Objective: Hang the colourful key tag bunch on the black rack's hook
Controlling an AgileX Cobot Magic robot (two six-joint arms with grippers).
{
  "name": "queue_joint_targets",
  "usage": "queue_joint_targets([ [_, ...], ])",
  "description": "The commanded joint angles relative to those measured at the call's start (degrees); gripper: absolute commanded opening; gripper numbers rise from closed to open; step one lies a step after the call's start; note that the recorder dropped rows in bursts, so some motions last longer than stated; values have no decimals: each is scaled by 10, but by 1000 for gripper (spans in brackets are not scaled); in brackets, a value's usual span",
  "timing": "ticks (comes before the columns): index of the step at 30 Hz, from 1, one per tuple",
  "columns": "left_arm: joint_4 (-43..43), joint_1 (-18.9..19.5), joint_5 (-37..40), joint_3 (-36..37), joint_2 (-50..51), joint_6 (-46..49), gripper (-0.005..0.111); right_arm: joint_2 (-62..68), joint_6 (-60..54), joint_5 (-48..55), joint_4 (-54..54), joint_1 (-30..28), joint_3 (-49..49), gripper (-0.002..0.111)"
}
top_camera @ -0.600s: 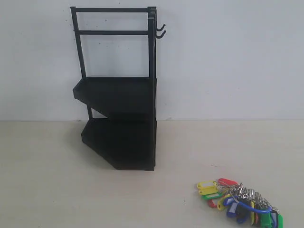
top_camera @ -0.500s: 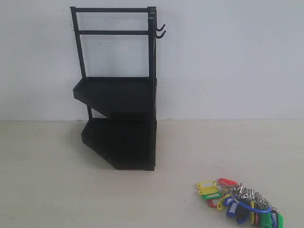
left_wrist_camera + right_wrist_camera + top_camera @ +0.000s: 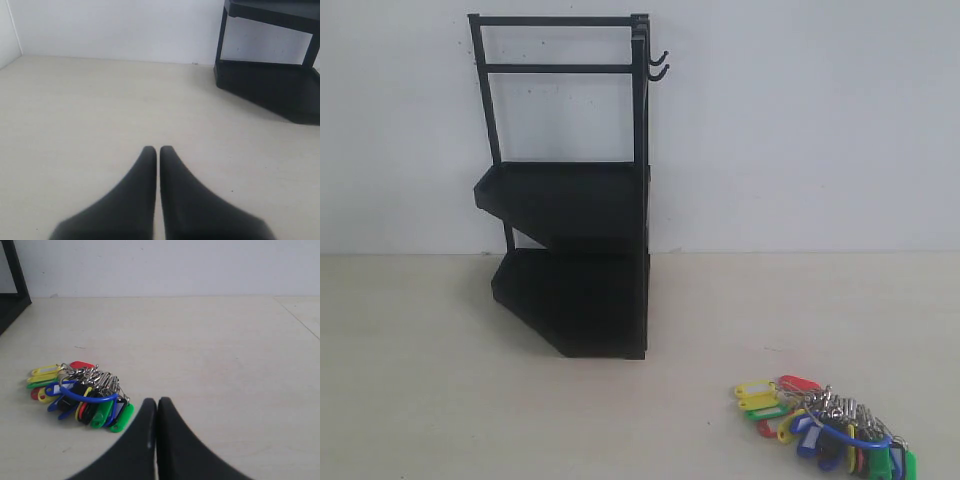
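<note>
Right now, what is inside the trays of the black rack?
Nothing shows above either tray rim of the black rack. Their dark front walls cover the tray floors, so flat items could hide there. The colourful key tag bunch lies on the table instead.

No text, brand, number or sign can be read in any of the views. The colourful key tag bunch is seen at about five o'clock in the exterior view, and its tags are too small there for any writing to be made out. In the right wrist view a pale patch is seen on one blue tag, but nothing legible is shown on it. No lettering or marking can be made out on the black rack, seen at about eleven o'clock in the exterior view.
</note>
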Motion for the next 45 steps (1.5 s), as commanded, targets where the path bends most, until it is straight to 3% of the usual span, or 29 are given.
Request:
queue_joint_targets([
  [1, -4, 2, -4, -1, 2, 0, 4, -3, 0, -3, 0, -3, 0, 0],
  [6, -4, 2, -4, -1, 2, 0, 4, -3, -15, -20, -16, -3, 0, 0],
  [12, -4, 2, -4, -1, 2, 0, 4, -3, -35, -272, -22, -3, 0, 0],
  [19, -4, 2, -4, -1, 2, 0, 4, -3, -29, -417, -22, -3, 0, 0],
  [25, -4, 2, -4, -1, 2, 0, 4, 1, -68, -289, -22, -3, -96, 0],
  [33, -4, 2, -4, -1, 2, 0, 4, 157, -73, -44, -22, -3, -265, 0],
  [45, -4, 2, -4, -1, 2, 0, 4, 221, -60, -75, -21, -3, -281, 0],
])
